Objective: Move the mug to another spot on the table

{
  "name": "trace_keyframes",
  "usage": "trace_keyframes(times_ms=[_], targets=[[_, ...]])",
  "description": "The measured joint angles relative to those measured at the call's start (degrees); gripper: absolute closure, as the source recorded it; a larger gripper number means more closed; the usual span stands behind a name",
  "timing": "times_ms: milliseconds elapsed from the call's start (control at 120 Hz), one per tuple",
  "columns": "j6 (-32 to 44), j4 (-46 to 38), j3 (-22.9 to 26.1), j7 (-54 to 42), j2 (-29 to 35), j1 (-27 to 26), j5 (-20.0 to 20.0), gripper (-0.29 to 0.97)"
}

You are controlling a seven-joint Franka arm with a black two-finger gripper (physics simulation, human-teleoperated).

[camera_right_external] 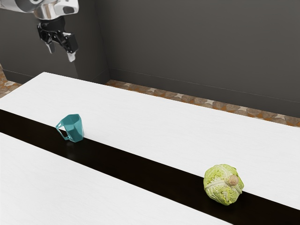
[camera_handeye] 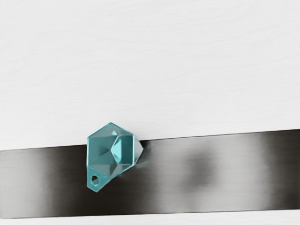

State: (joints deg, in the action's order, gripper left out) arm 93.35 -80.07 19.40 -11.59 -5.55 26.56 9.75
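Note:
A teal faceted mug (camera_right_external: 71, 127) stands upright on the dark stripe of the white table (camera_right_external: 154, 122), its handle pointing toward the exterior view's left. From above, the mug (camera_handeye: 111, 153) shows its open mouth and its small handle loop. My gripper (camera_right_external: 59, 49) hangs high above the table's far left corner, well clear of the mug, open with nothing between its fingers.
A green cabbage (camera_right_external: 223, 184) lies on the dark stripe (camera_right_external: 140, 168) toward the exterior view's lower right. White tabletop spreads on both sides of the stripe (camera_handeye: 211, 168). A dark wall stands behind the table.

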Motion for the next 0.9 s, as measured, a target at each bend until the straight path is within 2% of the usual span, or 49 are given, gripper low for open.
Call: trace_keyframes(times_ms=[192, 475, 608, 900], targets=[[-2.1, -1.2, -0.3, -2.9, -1.3, 0.0, 0.4, 0.0], [-3.4, -13.3, -7.4, -7.2, -5.5, 1.1, 0.7, 0.0], [0.6, -18.5, -7.9, -12.3, -6.7, 3.1, -0.3, 0.0], [11.7, -18.9, -9.6, -28.6, -15.7, 6.4, -4.9, 0.01]])
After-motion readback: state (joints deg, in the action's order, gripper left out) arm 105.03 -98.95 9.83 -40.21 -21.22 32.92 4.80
